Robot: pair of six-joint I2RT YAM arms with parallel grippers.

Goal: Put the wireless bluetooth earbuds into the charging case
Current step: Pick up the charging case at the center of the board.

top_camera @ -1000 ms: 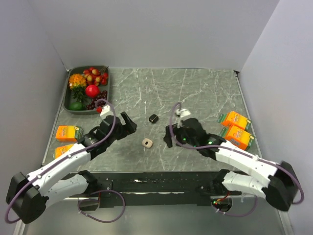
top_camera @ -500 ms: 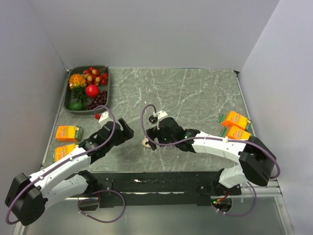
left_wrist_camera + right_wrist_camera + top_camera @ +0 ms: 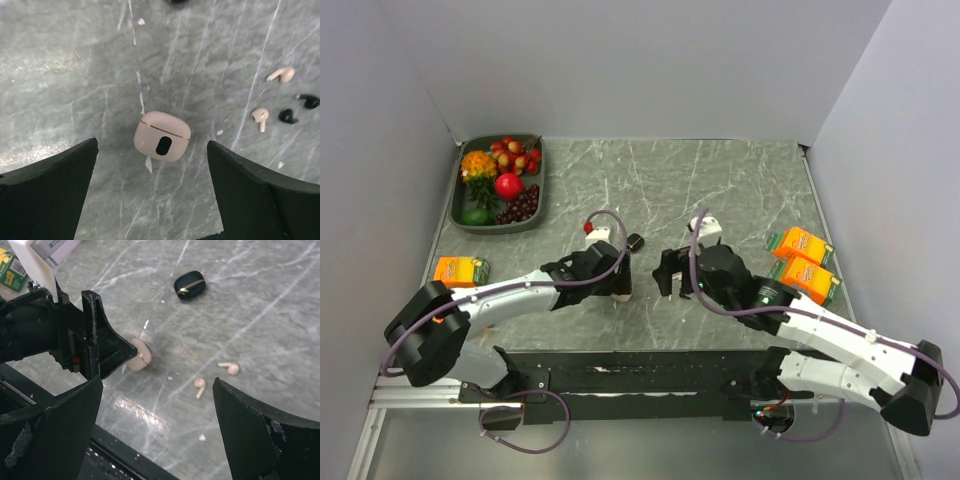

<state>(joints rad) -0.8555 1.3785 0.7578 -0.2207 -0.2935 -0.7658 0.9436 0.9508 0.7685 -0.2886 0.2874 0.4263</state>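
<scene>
The charging case is a glossy black pebble with a gold seam, lying shut on the marble. Two tiny black earbuds lie to the right in the left wrist view; the other views do not show them. My left gripper is open, its fingers on either side of a beige case, below and left of the black case. My right gripper is open and empty, hovering over the middle of the table, right of the left gripper.
A shut beige case and two beige earbuds lie near the grippers. A fruit tray stands back left. Orange cartons sit at the right and left.
My left arm has swung right and now hangs over the beige case. My right gripper reached left to that case, then pulled back to the right.
</scene>
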